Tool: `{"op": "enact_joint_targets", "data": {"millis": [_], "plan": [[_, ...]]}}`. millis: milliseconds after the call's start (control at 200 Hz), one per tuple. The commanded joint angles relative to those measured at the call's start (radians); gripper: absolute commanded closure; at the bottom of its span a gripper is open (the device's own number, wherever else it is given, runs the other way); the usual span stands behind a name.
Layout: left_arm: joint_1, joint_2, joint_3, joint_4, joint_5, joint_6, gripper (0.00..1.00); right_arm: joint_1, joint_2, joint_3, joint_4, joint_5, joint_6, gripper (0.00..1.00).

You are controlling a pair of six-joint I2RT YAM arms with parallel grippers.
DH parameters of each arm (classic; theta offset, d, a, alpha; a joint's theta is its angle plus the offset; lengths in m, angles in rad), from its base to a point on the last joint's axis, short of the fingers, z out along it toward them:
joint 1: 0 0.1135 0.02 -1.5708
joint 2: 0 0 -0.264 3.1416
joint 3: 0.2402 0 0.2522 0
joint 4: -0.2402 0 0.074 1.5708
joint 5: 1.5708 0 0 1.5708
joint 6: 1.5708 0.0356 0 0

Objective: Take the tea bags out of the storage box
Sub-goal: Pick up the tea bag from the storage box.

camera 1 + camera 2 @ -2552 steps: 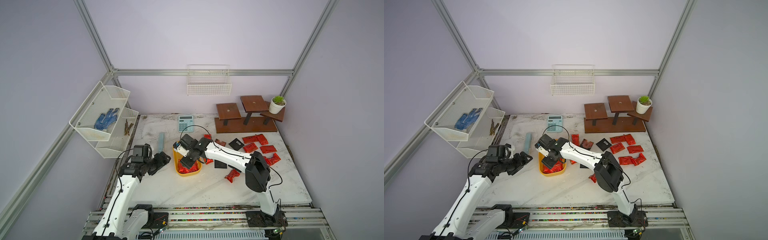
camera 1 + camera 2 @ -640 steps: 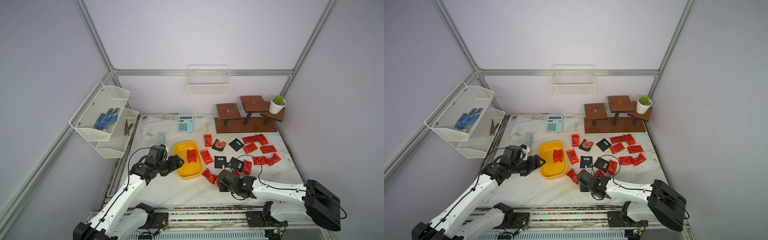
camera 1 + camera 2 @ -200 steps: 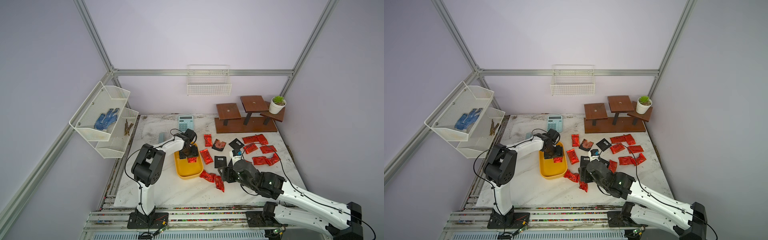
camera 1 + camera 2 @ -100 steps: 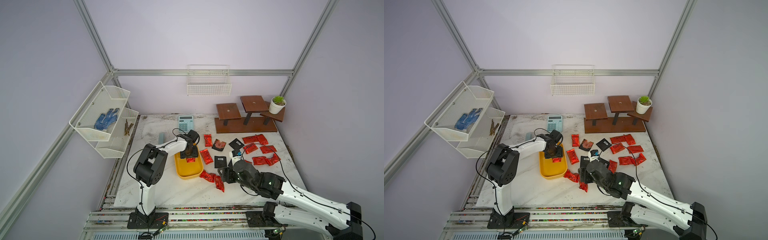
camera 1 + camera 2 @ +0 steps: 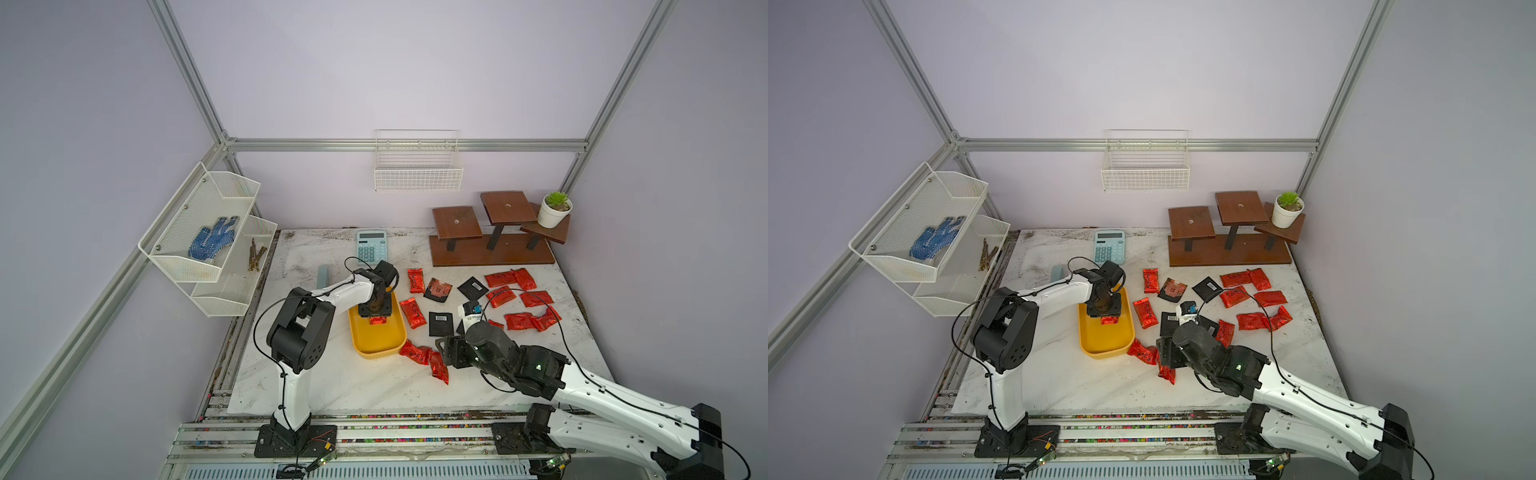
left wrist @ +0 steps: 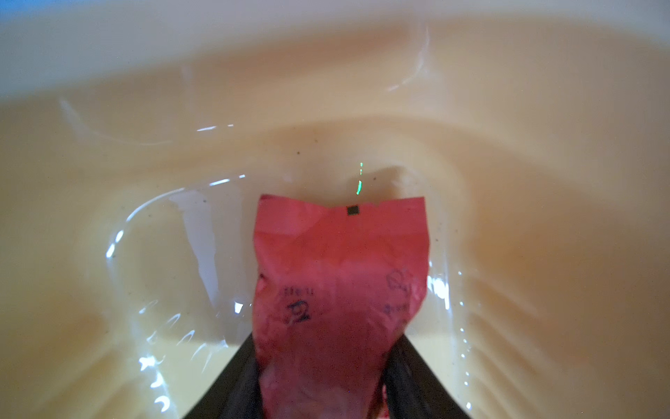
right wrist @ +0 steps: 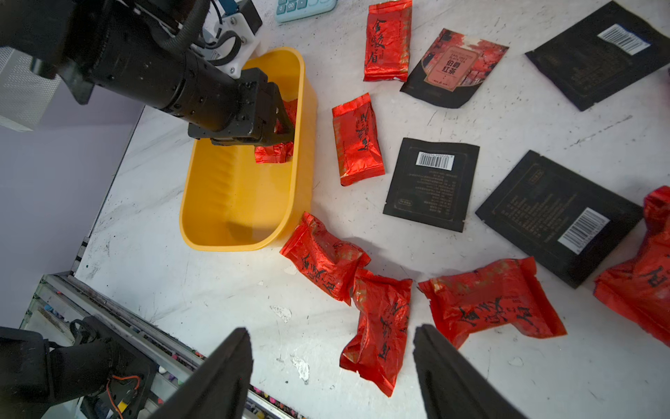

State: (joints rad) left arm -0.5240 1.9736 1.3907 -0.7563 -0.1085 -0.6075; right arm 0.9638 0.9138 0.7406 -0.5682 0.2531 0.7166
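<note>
Left pincer (image 7: 279,136) reaches down into the yellow tub (image 7: 235,246). Its fingers (image 6: 235,388) flank one red foil sachet (image 6: 340,272) and both touch its sides; cannot tell if it is clamped firm. The sachet lies in the tub's far half, midway between the long walls. The near half of the tub floor is bare yellow.

Right pincer (image 7: 330,332) hangs spread wide with nothing between, low over the counter (image 7: 217,301) near the front edge, just above a crumpled red sachet (image 7: 377,326). Another red sachet (image 7: 322,257) sits right against the tub's near right corner.

Open room: white counter left of the tub and in front of it, out to the front rail. Right of the tub is crowded with red sachets, black barcode sachets (image 7: 431,181) and a reddish-brown square sachet (image 7: 455,65). A calculator (image 5: 371,245) lies behind the tub, and a wooden stepped stand (image 5: 490,251) stands at back right.

Hard to see:
- The left wrist view is blurry, the tub walls are smeared, and the sachet's near end runs under the fingers.
- In both top views the pincer body covers most of that sachet.
- The right wrist view cuts off a red sachet (image 7: 645,275) and a black sachet (image 7: 598,50) at its border.
- A grey-blue thing (image 5: 322,276) behind the left arm is too covered to name.
</note>
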Motion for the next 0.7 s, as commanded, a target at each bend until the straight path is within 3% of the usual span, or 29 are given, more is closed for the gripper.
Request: {"op": "enact_joint_targets", "data": {"millis": [0,355,695], "plan": [[0.004,-0.070,-0.022,-0.058,-0.014,0.023,0.49,-0.007,-0.012,-0.012,0.021,0.011,-0.001,0.25],[-0.016,-0.293,-0.013,-0.164,-0.013,0.040,0.50,-0.046,-0.026,-0.009,0.022,0.003,-0.016,0.24],[-0.174,-0.407,0.079,-0.249,0.043,0.016,0.50,-0.343,-0.102,0.006,0.014,-0.208,-0.059,0.25]]}}
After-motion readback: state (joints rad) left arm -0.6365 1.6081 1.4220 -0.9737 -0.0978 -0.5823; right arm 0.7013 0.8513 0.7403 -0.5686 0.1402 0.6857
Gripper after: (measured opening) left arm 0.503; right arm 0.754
